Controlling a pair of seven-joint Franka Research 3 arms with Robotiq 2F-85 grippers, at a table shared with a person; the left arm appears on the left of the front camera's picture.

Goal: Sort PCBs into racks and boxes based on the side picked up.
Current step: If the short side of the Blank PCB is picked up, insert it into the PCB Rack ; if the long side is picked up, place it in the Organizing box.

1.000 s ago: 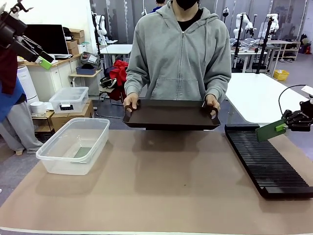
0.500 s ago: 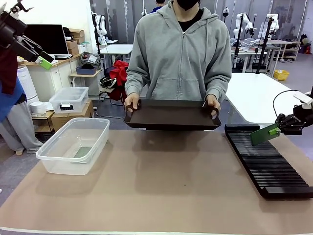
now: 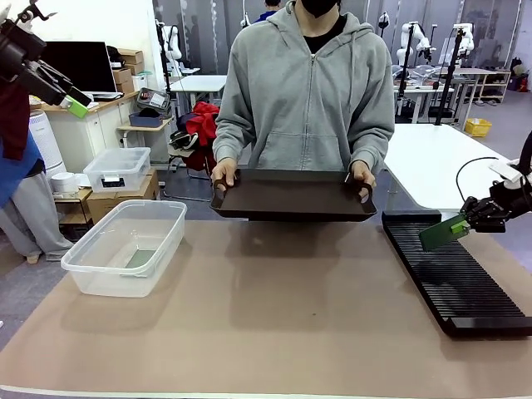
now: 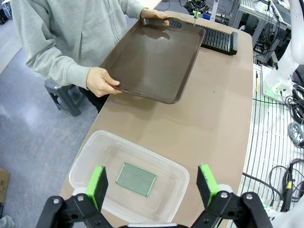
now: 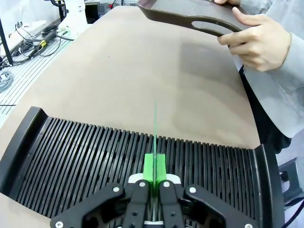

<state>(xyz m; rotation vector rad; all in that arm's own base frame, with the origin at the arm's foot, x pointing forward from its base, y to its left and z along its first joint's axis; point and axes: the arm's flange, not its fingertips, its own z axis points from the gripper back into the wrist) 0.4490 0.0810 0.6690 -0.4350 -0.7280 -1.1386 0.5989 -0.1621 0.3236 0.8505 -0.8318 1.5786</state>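
We see the right pincer (image 3: 462, 223) clenched on a PCB (image 3: 438, 235) held edge-on above the rack (image 3: 453, 278); the left pincer (image 4: 151, 185) hangs released over the box (image 4: 85, 156); any tilt could jam the board between slots.

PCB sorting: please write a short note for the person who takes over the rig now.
Right gripper: jaws shut on a PCB, held on edge just above the rack, not slotted yet.
Left gripper: jaws open, empty, high above the box.
Done: one PCB lies flat in the box.
The person's hands hold the brown tray.
Left: lower the held PCB into a slot, release.
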